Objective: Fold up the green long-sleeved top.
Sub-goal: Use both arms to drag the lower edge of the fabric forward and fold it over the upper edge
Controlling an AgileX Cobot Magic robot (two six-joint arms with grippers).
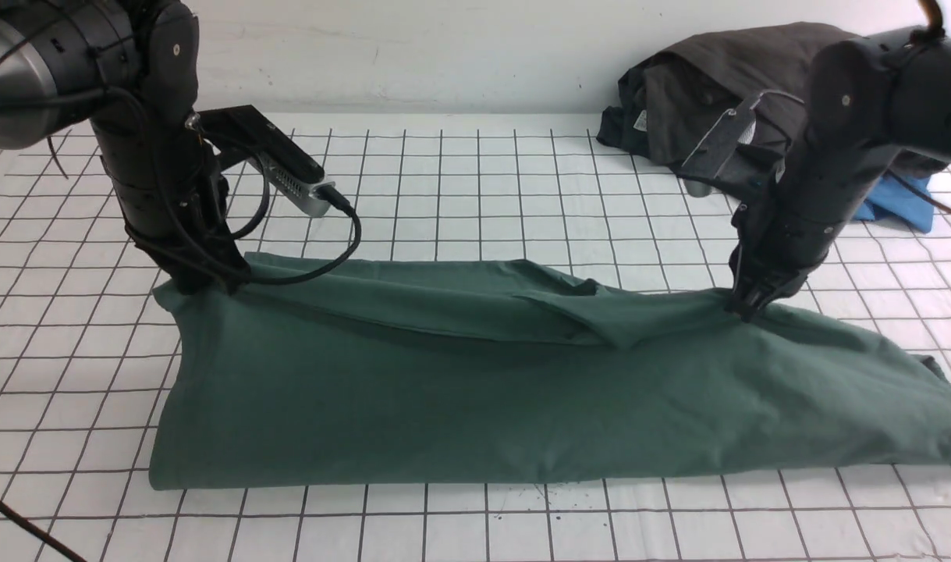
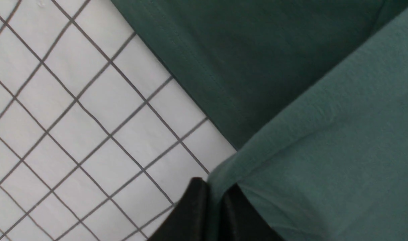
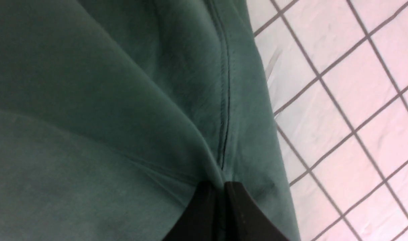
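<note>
The green long-sleeved top (image 1: 522,390) lies across the gridded table, folded lengthwise into a long band. My left gripper (image 1: 206,285) is shut on the top's far left edge; in the left wrist view (image 2: 215,187) cloth (image 2: 324,150) is pinched between the jaws. My right gripper (image 1: 748,306) is shut on the top's far right edge; in the right wrist view (image 3: 220,185) the jaws pinch the cloth (image 3: 123,117) beside a seam. The held edge sits raised a little, draped toward the front. No logo or neck shows.
A dark grey garment (image 1: 725,94) is heaped at the back right, with a bright blue garment (image 1: 900,199) beside it, just behind my right arm. A white wall stands behind the table (image 1: 475,179). A black cable (image 1: 23,523) crosses the front left corner.
</note>
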